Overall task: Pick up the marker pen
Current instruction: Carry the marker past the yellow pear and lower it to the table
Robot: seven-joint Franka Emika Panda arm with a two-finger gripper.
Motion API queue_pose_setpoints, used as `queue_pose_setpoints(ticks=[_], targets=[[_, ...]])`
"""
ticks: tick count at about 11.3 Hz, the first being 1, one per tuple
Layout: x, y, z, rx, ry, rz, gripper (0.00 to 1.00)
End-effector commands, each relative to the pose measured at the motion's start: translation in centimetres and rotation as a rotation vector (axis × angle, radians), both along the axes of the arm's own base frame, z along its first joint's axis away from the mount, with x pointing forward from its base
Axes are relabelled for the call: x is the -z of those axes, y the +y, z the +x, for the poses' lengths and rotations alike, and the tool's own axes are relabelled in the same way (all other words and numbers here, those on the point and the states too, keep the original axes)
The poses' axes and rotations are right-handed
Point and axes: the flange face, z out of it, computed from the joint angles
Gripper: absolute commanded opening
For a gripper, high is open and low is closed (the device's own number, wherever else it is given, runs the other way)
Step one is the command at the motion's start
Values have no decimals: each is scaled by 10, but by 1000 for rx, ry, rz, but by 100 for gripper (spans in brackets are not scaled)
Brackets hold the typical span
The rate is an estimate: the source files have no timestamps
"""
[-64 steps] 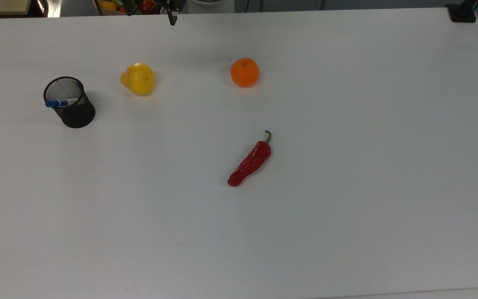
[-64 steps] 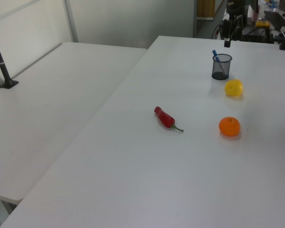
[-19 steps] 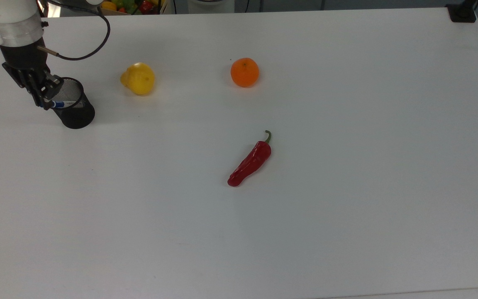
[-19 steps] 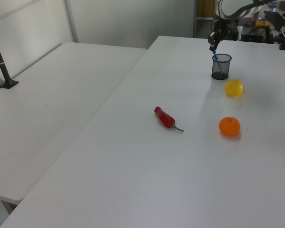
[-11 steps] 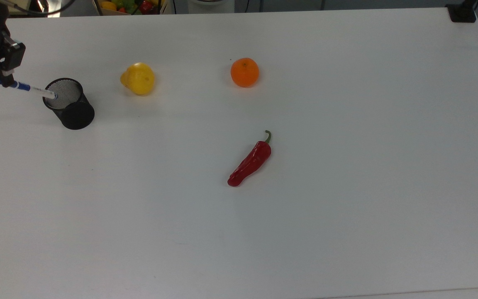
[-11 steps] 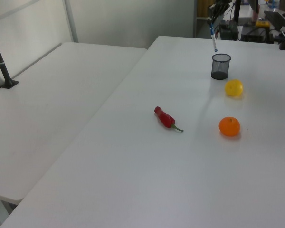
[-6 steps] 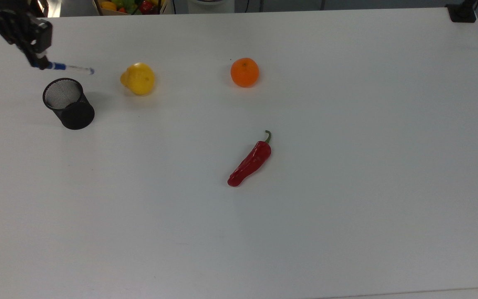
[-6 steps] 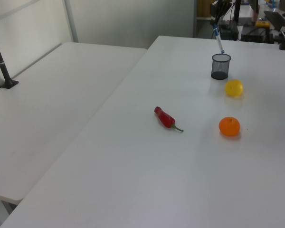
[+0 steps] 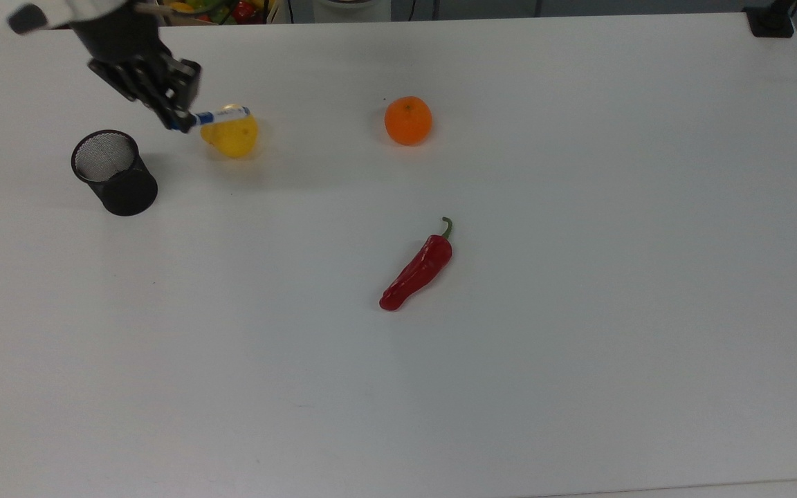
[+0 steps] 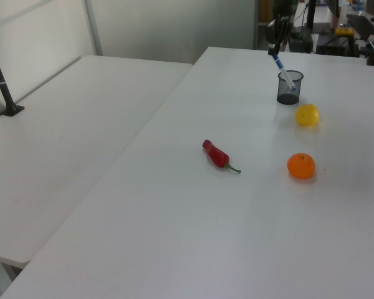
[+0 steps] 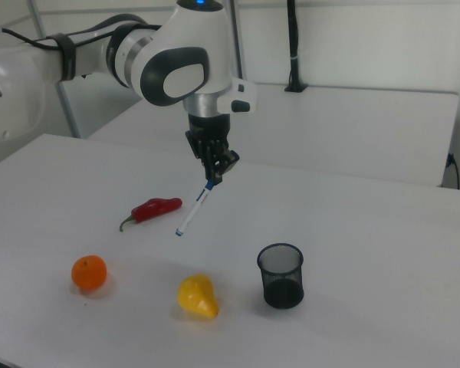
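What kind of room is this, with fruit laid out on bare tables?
Probably a robotics lab or workshop. A robot arm holds a pen in its pincer above a plain white table; an orange and a chili look like test props.

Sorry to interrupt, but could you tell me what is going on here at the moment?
The robot arm's claw grips a slim white marker pen with a blue cap by its capped end, holding it tilted in the air. The black mesh pen cup stands empty on the white table, near a yellow pear-shaped fruit, an orange and a red chili pepper.
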Motion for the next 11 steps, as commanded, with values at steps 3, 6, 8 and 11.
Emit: queue_pose_setpoints(ticks=[3,6,8,11], targets=[[62,76,24,-89,135,-88,16],[102,109,33,-121,198,-146,16],[129,131,37,-167,233,-193,19],[152,147,37,-184,267,-225,25]])
